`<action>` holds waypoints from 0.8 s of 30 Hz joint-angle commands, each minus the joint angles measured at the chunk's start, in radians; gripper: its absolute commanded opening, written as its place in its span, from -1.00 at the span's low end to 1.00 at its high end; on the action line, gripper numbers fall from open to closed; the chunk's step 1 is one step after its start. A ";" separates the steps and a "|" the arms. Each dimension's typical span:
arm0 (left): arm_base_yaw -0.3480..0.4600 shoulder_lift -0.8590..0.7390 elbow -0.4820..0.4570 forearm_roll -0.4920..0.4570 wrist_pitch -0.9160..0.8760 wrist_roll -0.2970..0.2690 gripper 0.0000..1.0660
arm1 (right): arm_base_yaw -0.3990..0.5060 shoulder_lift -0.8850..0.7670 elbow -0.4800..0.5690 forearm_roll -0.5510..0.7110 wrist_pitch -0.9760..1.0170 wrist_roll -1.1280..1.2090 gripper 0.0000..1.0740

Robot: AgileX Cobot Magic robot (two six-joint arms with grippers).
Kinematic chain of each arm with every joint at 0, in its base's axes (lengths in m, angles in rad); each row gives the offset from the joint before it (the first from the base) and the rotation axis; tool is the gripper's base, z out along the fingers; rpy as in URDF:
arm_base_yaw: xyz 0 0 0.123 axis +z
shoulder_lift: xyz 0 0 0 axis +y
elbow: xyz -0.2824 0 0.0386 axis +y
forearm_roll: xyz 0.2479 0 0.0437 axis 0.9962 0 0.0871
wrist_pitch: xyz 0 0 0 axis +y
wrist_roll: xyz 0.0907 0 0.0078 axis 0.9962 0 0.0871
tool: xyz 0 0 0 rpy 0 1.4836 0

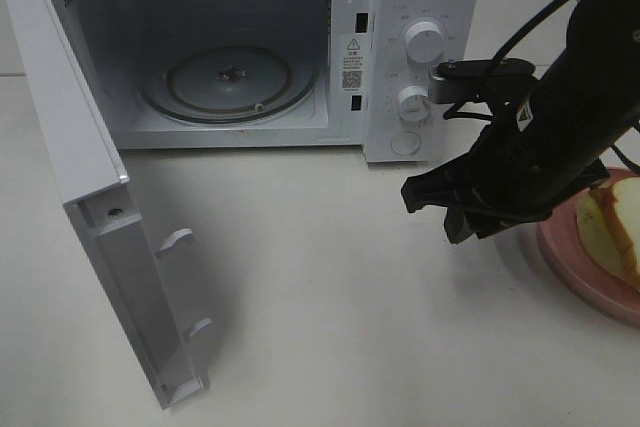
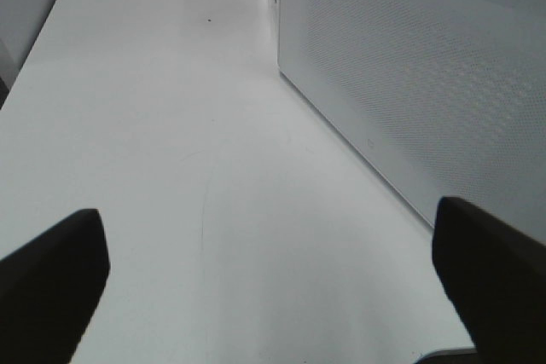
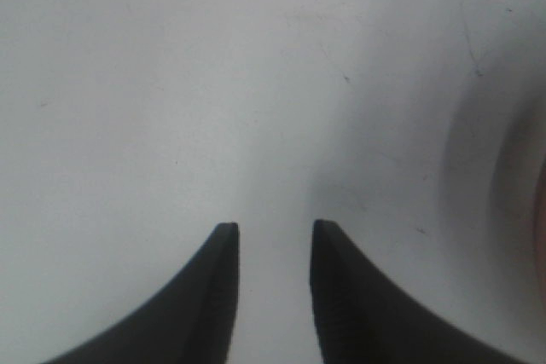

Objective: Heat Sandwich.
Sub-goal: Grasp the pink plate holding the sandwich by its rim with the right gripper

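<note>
The sandwich (image 1: 608,229), white bread with a brown crust, lies on a pink plate (image 1: 575,265) at the table's right edge, partly hidden by my right arm. My right gripper (image 1: 432,209) hangs just left of the plate, low over the table. In the right wrist view the right gripper (image 3: 273,232) has its fingers a little apart with nothing between them, and the plate's rim (image 3: 537,236) shows as a blur beside it. My left gripper (image 2: 273,287) is wide open and empty over bare table; it does not show in the exterior view.
The white microwave (image 1: 420,7) stands at the back with its door (image 1: 90,197) swung open to the left. Its glass turntable (image 1: 230,82) holds nothing. In the left wrist view a perforated white panel (image 2: 426,83) stands beside the left gripper.
</note>
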 commanded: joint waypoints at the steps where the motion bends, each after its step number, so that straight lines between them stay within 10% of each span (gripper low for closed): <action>1: -0.003 -0.026 0.002 0.000 -0.004 -0.004 0.83 | -0.006 -0.018 -0.004 -0.009 0.026 -0.040 0.03; 3: -0.003 -0.026 0.002 0.000 -0.004 -0.004 0.83 | -0.006 -0.023 -0.004 -0.019 0.044 -0.086 0.51; 8: -0.003 -0.026 0.002 0.000 -0.004 -0.004 0.83 | -0.006 -0.024 -0.004 -0.030 0.074 -0.118 0.92; 24: -0.003 -0.026 0.002 0.000 -0.004 -0.004 0.83 | -0.136 -0.024 -0.045 -0.032 0.206 -0.147 0.82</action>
